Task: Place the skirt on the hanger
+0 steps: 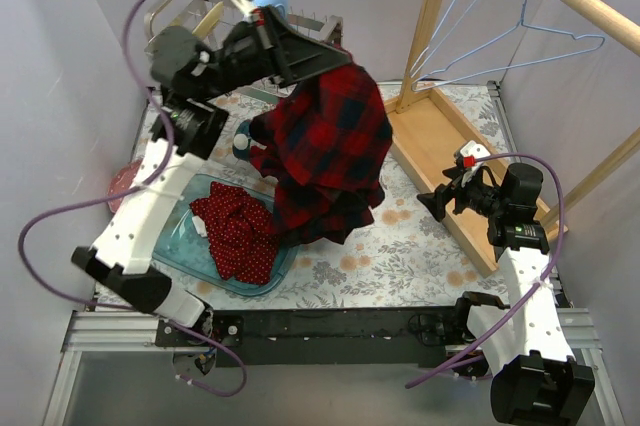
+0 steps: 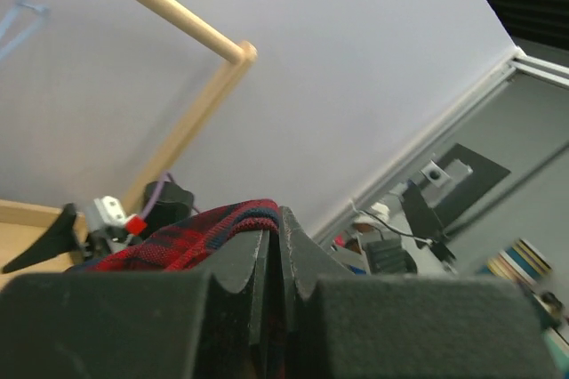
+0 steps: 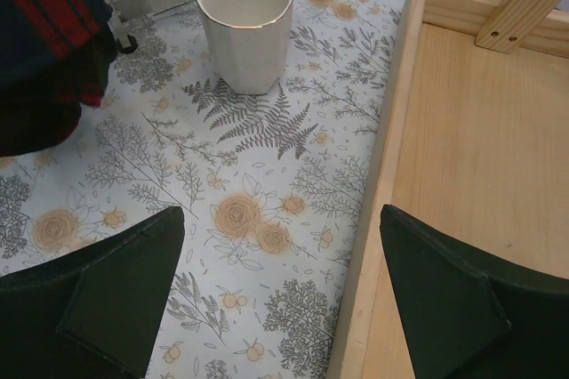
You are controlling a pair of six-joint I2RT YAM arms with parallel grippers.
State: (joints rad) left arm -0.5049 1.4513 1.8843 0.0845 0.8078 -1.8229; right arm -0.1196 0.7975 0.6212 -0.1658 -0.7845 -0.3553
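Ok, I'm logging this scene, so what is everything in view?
floral table cover: one, pale, under everything
clear plastic tray: one, teal, left side
polka-dot cloth skirt: one, bright red, in the tray
plaid cloth skirt: one, dark red and navy, hanging from the left end effector
wooden rack: one, pale, right side
wire hangers: two, light blue, on that rack's rail
ceramic mug: one, white, on the table cover
metal wire rack: one, silver, far edge
left end effector: one, black, shut on the plaid skirt
right end effector: one, black, open, by the wooden rack
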